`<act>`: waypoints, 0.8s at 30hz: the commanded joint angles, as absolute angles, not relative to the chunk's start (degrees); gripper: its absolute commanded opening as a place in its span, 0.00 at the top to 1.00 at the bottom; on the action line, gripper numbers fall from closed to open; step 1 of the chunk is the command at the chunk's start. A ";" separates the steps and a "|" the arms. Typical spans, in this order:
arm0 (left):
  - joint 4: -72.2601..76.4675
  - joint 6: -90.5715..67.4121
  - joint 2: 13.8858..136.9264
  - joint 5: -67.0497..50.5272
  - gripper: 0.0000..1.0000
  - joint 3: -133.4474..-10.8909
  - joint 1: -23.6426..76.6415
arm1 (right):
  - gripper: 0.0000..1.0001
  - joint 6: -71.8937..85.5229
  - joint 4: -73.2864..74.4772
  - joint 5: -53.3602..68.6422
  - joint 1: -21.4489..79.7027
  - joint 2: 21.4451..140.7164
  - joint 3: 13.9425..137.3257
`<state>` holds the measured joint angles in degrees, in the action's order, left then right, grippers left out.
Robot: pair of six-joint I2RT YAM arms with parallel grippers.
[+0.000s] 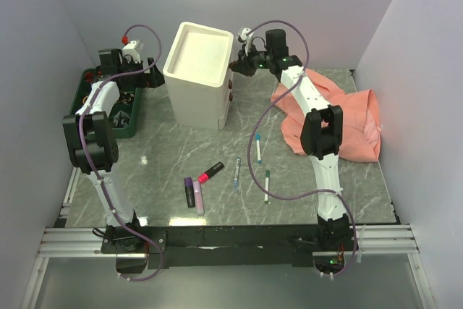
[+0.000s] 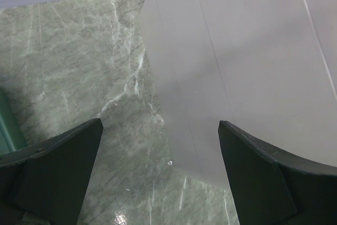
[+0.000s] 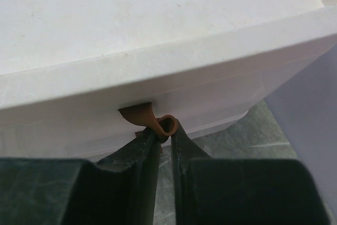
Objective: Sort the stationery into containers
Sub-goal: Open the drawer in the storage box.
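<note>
Right tool (image 3: 166, 131): closes on the looped end of a brown handle (image 3: 138, 114), fingers nearly together, one on each side of the loop. Sits at lower centre of the right wrist frame. Meets the handle where it projects from the front of the cream-white cabinet (image 1: 197, 70), just below the top rim.

Left tool (image 2: 160, 130): stands wide open and holds nothing. Shows its dark fingers (image 2: 58, 167) at the two lower corners of the left wrist frame. Faces the cabinet's plain side wall at upper right and the green marbled desk (image 1: 166, 146) at left.

Cabinet: stands upright at upper centre of the top frame, between the two tools. Carries more brown handles (image 1: 230, 95) on its right-hand face.

Stationery: lies loose on the desk below the cabinet, centre of the top frame.
- purple highlighter (image 1: 189, 192) and pink highlighter (image 1: 197, 200): side by side, touching, lower left of the group.
- red-and-black marker (image 1: 210, 172): tilted, just above and right of those two.
- thin grey pen (image 1: 236, 173): centre of the group.
- blue-capped pen (image 1: 258, 148): uppermost.
- green-capped pen (image 1: 266, 186): lower right.

Pink cloth (image 1: 347, 124): lies crumpled at right, under the right arm.

Dark green crate (image 1: 83, 95): sits at the left edge.
</note>
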<state>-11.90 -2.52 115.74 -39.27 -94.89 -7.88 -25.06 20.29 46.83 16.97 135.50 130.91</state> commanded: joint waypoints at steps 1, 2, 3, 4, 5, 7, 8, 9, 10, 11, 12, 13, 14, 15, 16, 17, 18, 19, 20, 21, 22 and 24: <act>-10.37 -2.90 114.26 -41.04 0.00 -95.10 -7.73 | 0.85 -26.98 19.24 45.62 16.96 130.61 129.99; -10.20 -2.99 114.34 -41.04 0.00 -95.18 -7.65 | 0.90 -27.16 19.60 45.27 16.61 130.00 129.29; -9.93 -3.16 114.43 -41.31 0.01 -95.36 -7.65 | 1.00 -26.72 19.34 45.09 16.52 129.47 128.50; -9.93 -3.51 114.61 -41.31 0.01 -95.45 -7.65 | 1.00 -26.54 18.90 45.09 16.26 128.85 127.54; -9.76 -3.60 114.70 -41.40 0.00 -95.54 -7.65 | 1.00 -26.63 18.64 44.74 16.09 127.63 125.79; -9.67 -3.69 114.96 -41.57 0.01 -95.80 -7.65 | 1.00 -26.63 18.19 44.21 15.47 126.57 124.37; -9.58 -3.69 115.05 -41.66 0.00 -95.89 -7.65 | 1.00 -26.37 18.19 44.21 15.29 125.78 123.58; -9.58 -3.69 115.14 -41.66 0.01 -95.98 -7.73 | 1.00 -25.76 18.28 44.12 14.77 125.60 123.23; -9.41 -3.87 115.40 -41.66 0.01 -96.15 -7.73 | 1.00 -25.58 18.46 43.86 14.42 125.25 122.96; -9.14 -3.95 115.57 -41.75 0.01 -96.15 -7.82 | 1.00 -25.58 18.54 43.86 14.24 124.55 122.35; -9.14 -4.13 115.66 -41.84 0.00 -96.24 -7.74 | 1.00 -25.75 18.81 43.60 13.98 124.11 122.00; -8.88 -4.39 115.75 -42.01 0.00 -96.33 -7.73 | 1.00 -26.01 19.07 43.42 13.71 123.67 121.47; -8.70 -4.39 115.84 -41.92 0.00 -96.33 -7.73 | 1.00 -26.36 19.16 43.33 13.62 122.88 120.68; -8.61 -4.48 115.84 -42.10 0.00 -96.42 -7.82 | 1.00 -26.54 19.51 43.16 13.45 122.44 120.33; -8.61 -4.57 116.10 -42.10 0.01 -96.50 -7.91 | 1.00 -26.72 19.86 43.07 13.10 122.17 120.06; -8.53 -4.48 116.10 -42.10 0.00 -96.59 -7.82 | 1.00 -26.89 20.04 42.98 12.92 121.47 119.45; -8.44 -4.57 116.19 -42.10 0.01 -96.68 -7.82 | 1.00 -27.07 20.47 42.98 12.75 121.12 119.10; -8.44 -4.48 116.19 -42.19 0.00 -96.68 -7.91 | 1.00 -27.16 20.57 42.80 12.31 120.77 118.66; -8.44 -4.57 116.19 -42.10 0.01 -96.68 -8.00 | 1.00 -27.25 20.74 42.63 12.13 119.89 117.70; -8.35 -4.48 116.28 -42.19 0.00 -96.77 -8.00 | 1.00 -27.42 21.35 42.54 11.87 119.62 117.34; -8.35 -4.48 116.45 -42.19 0.01 -96.77 -8.17 | 1.00 -27.94 21.79 42.54 11.69 119.18 116.90; -8.52 -4.40 116.63 -42.36 0.00 -96.94 -8.26 | 1.00 -30.31 23.89 42.28 11.08 117.95 115.58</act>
<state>-10.57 -4.12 116.09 -40.71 -94.89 -7.97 -26.96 22.76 42.83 12.58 124.20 116.75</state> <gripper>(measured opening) 0.995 0.022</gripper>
